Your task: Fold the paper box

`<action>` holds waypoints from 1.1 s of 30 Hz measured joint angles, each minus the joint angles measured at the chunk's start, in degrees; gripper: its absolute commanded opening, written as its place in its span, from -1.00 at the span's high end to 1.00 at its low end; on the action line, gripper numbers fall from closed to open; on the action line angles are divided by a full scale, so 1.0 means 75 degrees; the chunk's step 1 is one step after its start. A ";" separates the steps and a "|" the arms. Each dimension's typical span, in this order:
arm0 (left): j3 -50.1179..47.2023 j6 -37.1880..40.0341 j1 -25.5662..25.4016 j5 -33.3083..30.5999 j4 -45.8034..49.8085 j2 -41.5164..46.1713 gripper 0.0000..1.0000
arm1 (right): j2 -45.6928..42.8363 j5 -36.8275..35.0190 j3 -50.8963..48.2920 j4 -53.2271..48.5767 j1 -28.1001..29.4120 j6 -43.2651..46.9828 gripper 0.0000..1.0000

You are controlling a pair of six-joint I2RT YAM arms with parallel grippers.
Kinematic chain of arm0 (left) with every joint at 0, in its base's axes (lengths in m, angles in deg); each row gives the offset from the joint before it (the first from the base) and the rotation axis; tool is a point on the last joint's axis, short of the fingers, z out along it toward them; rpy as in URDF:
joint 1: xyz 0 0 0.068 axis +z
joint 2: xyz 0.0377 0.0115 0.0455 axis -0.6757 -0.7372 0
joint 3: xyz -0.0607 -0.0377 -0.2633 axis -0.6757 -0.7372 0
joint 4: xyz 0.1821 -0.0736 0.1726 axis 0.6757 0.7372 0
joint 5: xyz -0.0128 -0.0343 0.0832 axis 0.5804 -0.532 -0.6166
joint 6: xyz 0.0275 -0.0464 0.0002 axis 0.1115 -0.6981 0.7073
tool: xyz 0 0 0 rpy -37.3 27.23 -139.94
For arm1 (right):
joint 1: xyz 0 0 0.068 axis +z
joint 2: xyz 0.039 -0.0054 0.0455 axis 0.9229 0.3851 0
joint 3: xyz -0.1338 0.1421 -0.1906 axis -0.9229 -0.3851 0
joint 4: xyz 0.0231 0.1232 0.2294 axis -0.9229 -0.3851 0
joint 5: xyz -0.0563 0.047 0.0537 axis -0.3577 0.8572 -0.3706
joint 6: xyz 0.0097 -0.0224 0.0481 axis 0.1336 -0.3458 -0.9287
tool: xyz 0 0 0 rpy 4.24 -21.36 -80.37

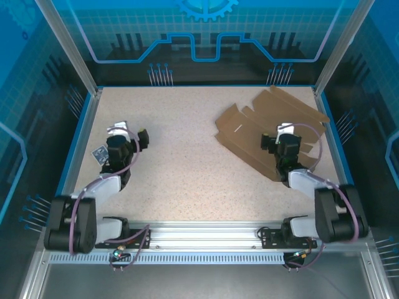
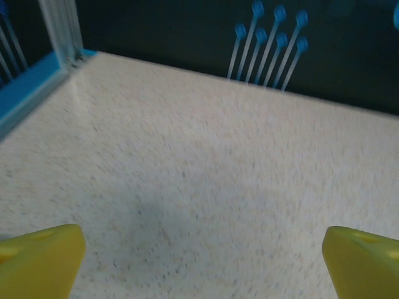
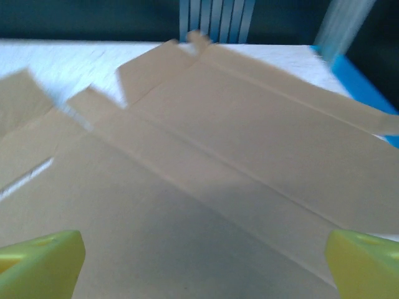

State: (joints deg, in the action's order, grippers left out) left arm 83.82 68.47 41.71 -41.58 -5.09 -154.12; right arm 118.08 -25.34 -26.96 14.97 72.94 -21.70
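Spread wide, holding nothing, on the right gripper (image 3: 199, 249), well above the paper box (image 3: 237, 156) lying flat at the right of the table (image 1: 187, 162), creases slanting across the fingers. Likewise apart on the left gripper (image 2: 199, 258), well away to the left over bare tabletop.

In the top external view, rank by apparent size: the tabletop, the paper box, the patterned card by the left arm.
1. tabletop, by far the largest
2. paper box, clearly second
3. patterned card, smallest

Blk/white arms (image 1: 107, 185) w/ purple cables (image 1: 75, 224), yellow fingertips (image 2: 37, 265).
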 measured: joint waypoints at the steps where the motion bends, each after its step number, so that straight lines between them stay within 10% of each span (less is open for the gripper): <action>1: 0.0230 -0.0309 0.0009 -0.0020 0.0405 0.0201 -0.98 | -0.0417 -0.0169 0.0099 -0.0393 -0.0061 -0.0344 -1.00; 8: 0.0839 -0.2836 -0.0306 0.1804 0.1224 0.0207 -0.97 | -0.1848 0.0589 0.0848 -0.2308 -0.0067 -0.2530 -1.00; 19: 0.3861 -0.3191 -0.3675 0.3547 0.2087 -0.3847 -0.71 | 0.2069 0.2678 0.3882 -0.5205 0.1676 -0.1478 -0.85; 33: 0.5931 -0.2786 -0.3888 0.4080 0.2780 -0.6513 -0.28 | 0.2107 0.2906 0.3622 -0.5537 0.1425 -0.1370 -0.85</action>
State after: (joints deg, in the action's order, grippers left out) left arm 128.30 47.58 12.56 -10.99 15.76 -202.97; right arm 133.88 -3.55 0.20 -26.56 83.62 -31.97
